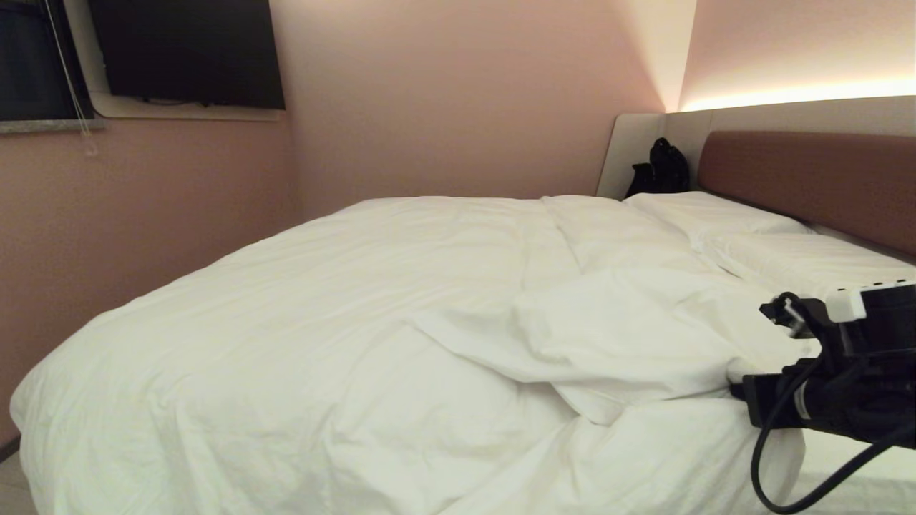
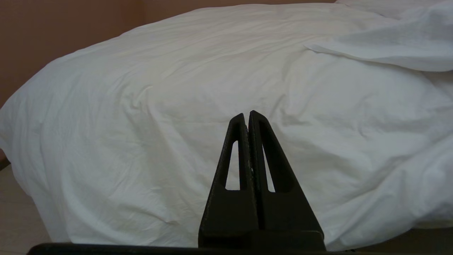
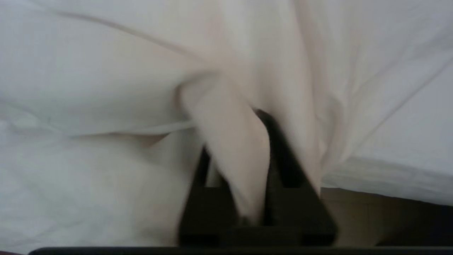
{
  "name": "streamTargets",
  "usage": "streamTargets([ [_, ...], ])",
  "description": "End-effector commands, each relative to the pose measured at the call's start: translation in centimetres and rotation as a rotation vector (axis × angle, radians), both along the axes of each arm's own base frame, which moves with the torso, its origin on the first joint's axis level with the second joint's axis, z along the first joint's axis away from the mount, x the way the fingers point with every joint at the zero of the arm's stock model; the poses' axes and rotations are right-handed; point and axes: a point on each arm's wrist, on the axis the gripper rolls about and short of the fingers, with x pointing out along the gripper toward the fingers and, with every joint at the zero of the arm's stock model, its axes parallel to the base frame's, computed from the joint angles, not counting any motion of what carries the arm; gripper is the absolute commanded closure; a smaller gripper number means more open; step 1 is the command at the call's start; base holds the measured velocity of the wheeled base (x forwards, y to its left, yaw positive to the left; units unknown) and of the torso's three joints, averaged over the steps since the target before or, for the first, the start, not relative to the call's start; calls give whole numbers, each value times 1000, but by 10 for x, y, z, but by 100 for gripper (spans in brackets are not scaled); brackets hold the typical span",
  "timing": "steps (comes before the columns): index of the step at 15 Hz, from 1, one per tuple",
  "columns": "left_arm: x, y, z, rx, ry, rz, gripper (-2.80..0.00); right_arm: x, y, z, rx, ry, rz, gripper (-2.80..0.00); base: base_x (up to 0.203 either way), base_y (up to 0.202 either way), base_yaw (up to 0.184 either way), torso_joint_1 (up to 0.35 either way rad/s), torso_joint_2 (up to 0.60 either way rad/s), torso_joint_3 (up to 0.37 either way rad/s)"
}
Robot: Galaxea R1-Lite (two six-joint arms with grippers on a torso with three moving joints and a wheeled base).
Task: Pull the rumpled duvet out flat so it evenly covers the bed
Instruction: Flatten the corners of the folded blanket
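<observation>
Right wrist view: pincer (image 3: 244, 148) straddles duvet (image 3: 226, 156) fold.

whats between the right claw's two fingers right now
A fold of the white duvet runs down between the right claw's fingers; the right wrist view shows it, though whether they pinch it is unclear.

Left wrist camera: left gripper (image 2: 248, 115) in the foreground, its two black fingers (image 2: 235, 156) pressed together tip to tip, nothing between them, hanging clear of the fabric. Beyond it the white duvet (image 2: 170, 106) fills most of the view, wrinkled, draping over the bed's edge down towards a pale floor (image 2: 17, 219). A turned-back fold of duvet (image 2: 389, 49) lies on top at the far side. Brownish-pink wall (image 2: 53, 28) behind
</observation>
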Motion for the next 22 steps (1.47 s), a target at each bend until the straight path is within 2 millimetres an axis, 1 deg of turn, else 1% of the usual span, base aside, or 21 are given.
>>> streamTargets([
  [1, 0, 0, 0, 0, 0, 0, 0, -19, -3, 1, 1, -18, -4, -280, 0, 0, 0, 0, 0, 0],
  [6, 0, 0, 0, 0, 0, 0, 0, -25, -4, -4, -7, 4, -1, -280, 0, 0, 0, 0, 0, 0],
  [9, 0, 0, 0, 0, 0, 0, 0, -40, -1, 8, -3, -61, 28, -280, 0, 0, 0, 0, 0, 0],
  [12, 0, 0, 0, 0, 0, 0, 0, -76, 5, 40, 13, -228, 113, -280, 0, 0, 0, 0, 0, 0],
  [15, 0, 0, 0, 0, 0, 0, 0, -120, 4, 78, 53, -370, 214, -280, 0, 0, 0, 0, 0, 0],
  [16, 0, 0, 0, 0, 0, 0, 0, -130, 3, 87, 70, -384, 259, -280, 0, 0, 0, 0, 0, 0],
  [17, 0, 0, 0, 0, 0, 0, 0, -134, 3, 89, 79, -380, 286, 0, 0, 0, 0, 0, 0, 0],
  [18, 0, 0, 0, 0, 0, 0, 0, -137, 3, 97, 90, -395, 304, 0, 0, 0, 0, 0, 0, 0],
  [19, 0, 0, 0, 0, 0, 0, 0, -139, 3, 110, 101, -426, 317, 0, 0, 0, 0, 0, 0, 0],
  [20, 0, 0, 0, 0, 0, 0, 0, -133, 5, 113, 102, -411, 320, 0, 0, 0, 0, 0, 0, 0],
  [21, 0, 0, 0, 0, 0, 0, 0, -118, 9, 112, 99, -361, 319, 0, 0, 0, 0, 0, 0, 0],
  [22, 0, 0, 0, 0, 0, 0, 0, -109, 11, 111, 98, -333, 318, 0, 0, 0, 0, 0, 0, 0],
])
